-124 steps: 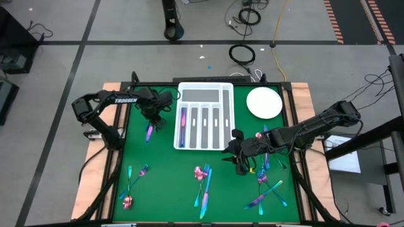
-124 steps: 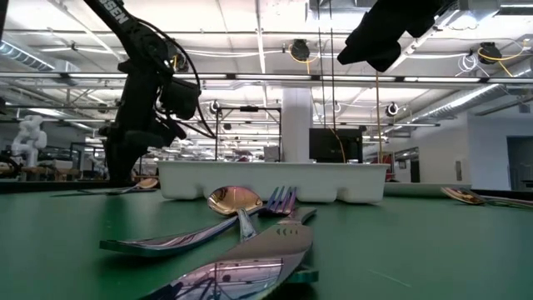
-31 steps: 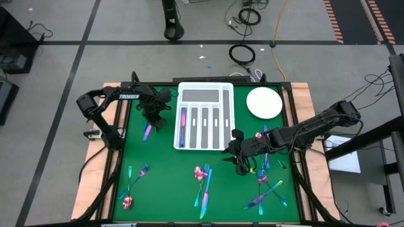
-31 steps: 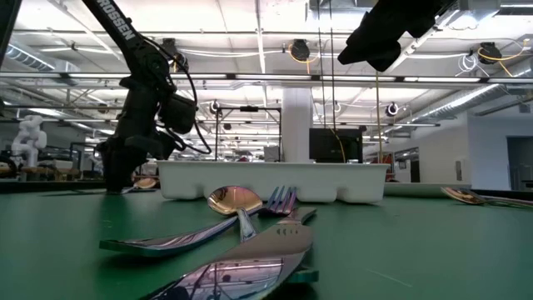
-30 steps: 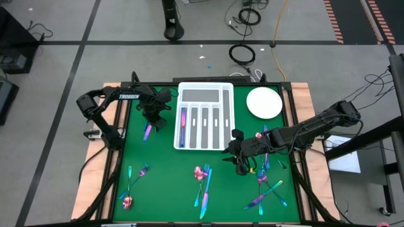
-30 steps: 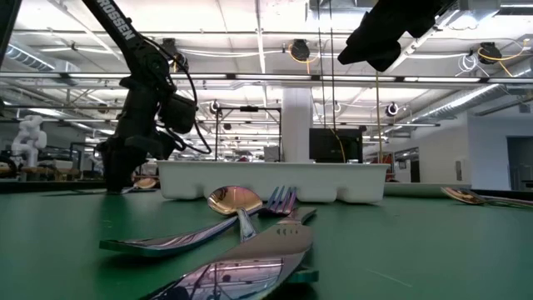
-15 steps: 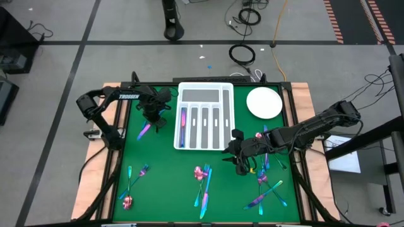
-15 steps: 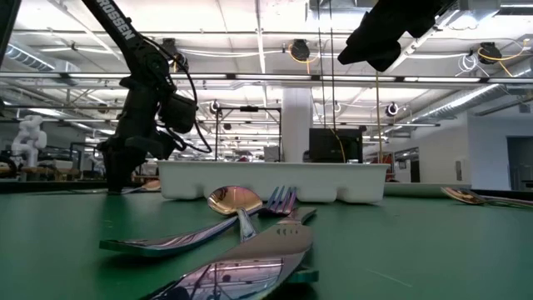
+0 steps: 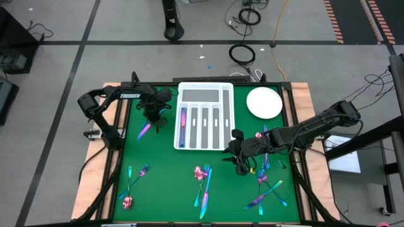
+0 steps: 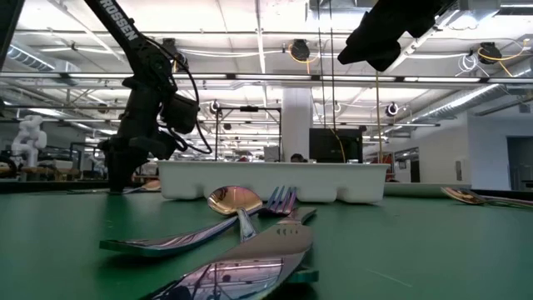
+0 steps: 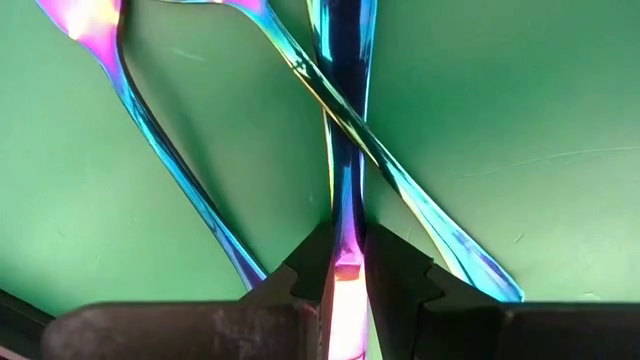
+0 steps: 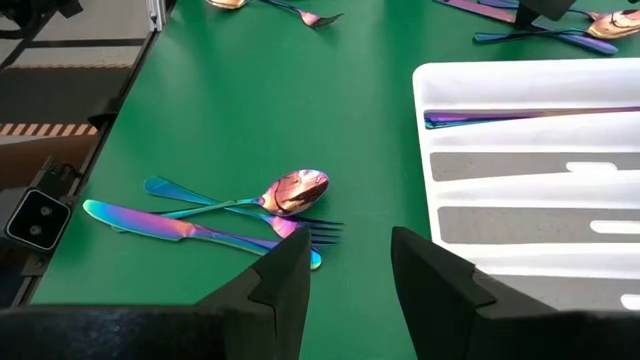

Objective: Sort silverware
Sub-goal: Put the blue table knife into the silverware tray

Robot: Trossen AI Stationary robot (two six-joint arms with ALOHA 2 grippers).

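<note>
the green table (image 9: 164,164) fills the middle of the high view, with the white compartmented tray (image 9: 204,94) at its upper centre and a round white plate (image 9: 264,103) at upper right. the left arm reaches in from the upper left; the left gripper (image 9: 153,118) sits just left of the tray, its fingers (image 11: 395,275) narrowed onto the handle of one iridescent utensil (image 11: 345,130), which another crosses over on the mat. the right gripper (image 9: 238,165) hangs right of centre, below the tray, jaws apart and holding nothing. the silverware (image 9: 203,183) lies scattered along the lower part of the frame, and one piece (image 9: 183,126) rests in the tray's leftmost long slot.
</note>
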